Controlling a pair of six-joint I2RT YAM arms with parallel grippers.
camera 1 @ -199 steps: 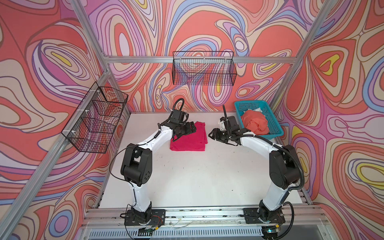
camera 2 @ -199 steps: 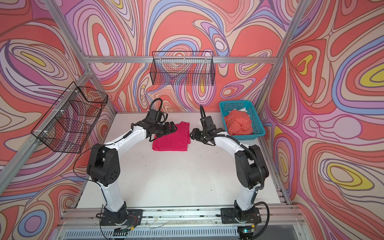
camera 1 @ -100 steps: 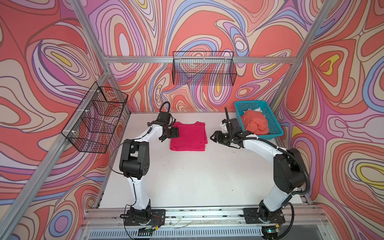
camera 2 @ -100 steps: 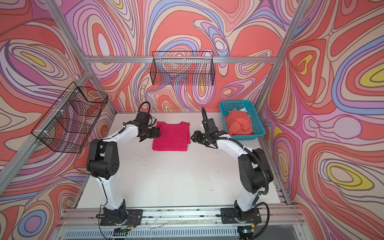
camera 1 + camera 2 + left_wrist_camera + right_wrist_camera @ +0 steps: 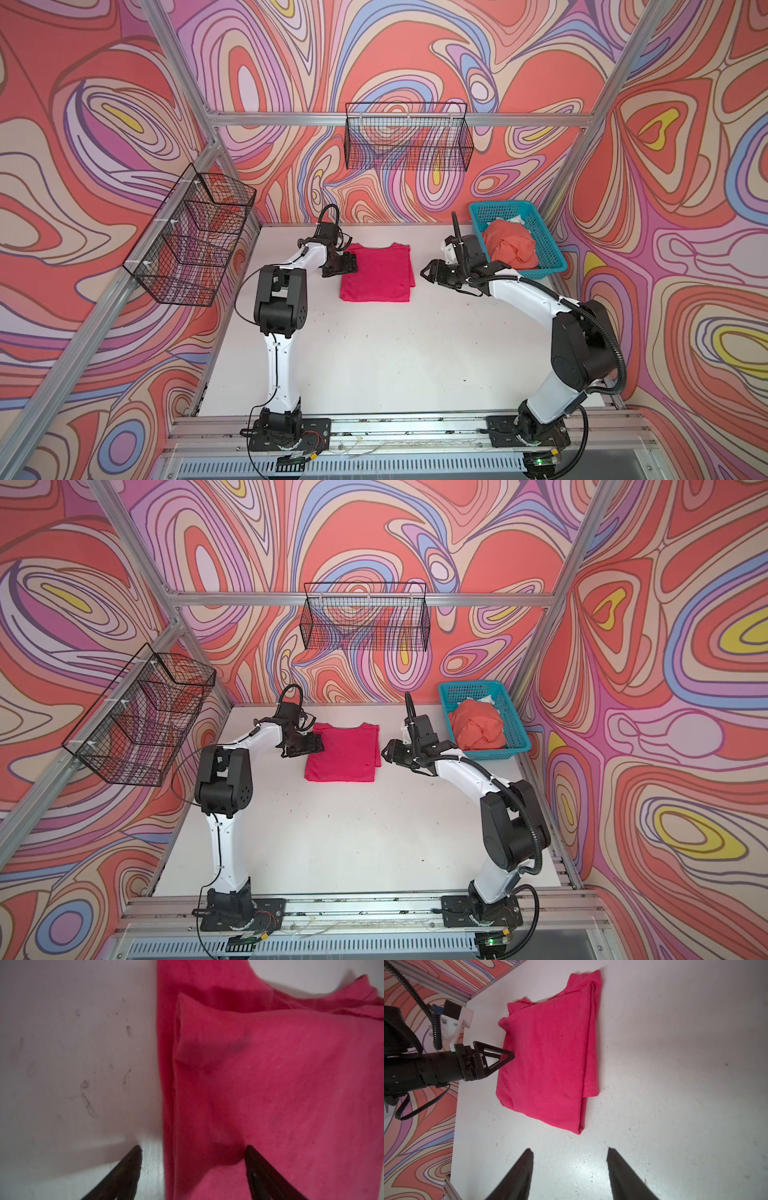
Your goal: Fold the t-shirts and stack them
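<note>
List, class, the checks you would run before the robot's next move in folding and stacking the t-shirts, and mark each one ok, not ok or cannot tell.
1. Magenta t-shirt folded flat on the table: ok.
2. Left gripper open, jaws straddling that shirt's edge: ok.
3. Left gripper touching the cloth: cannot tell.
4. Right gripper open and empty, over bare table: ok.
5. Orange t-shirt folded: not ok, it lies crumpled in the teal basket.
6. Shirts stacked: not ok, they are apart.
</note>
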